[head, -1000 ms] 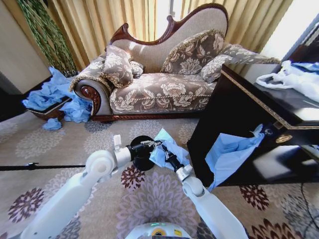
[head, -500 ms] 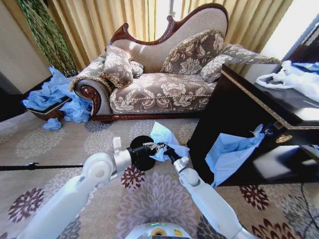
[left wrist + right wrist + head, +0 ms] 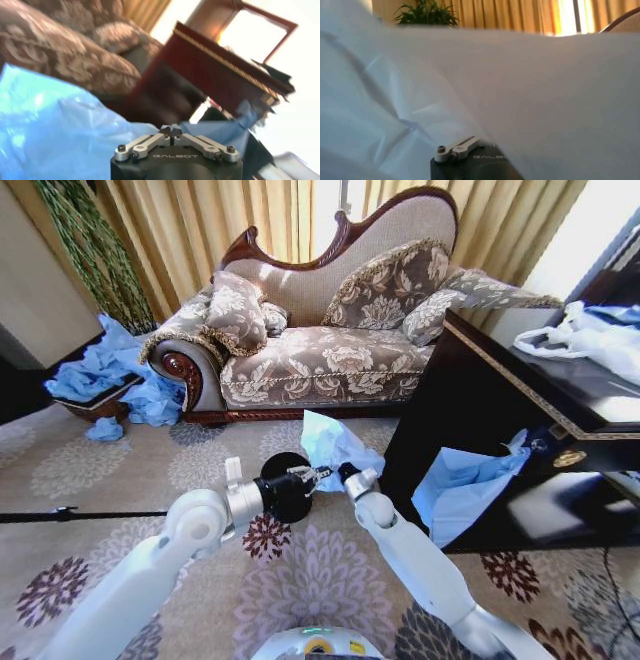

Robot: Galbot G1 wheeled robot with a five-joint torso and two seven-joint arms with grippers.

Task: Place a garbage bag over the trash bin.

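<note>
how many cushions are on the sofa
4 that I can make out: two stacked at the sofa's left armrest, the big one and a smaller one behind it, one large upright against the backrest, and one at the right end. More may be hidden.

White arms, black wrists, silver-linked gripper [image 3: 171, 135] marked GALBOT

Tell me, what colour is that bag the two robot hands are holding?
Light blue. The garbage bag shows best in the head view, pinched between both grippers.
</note>
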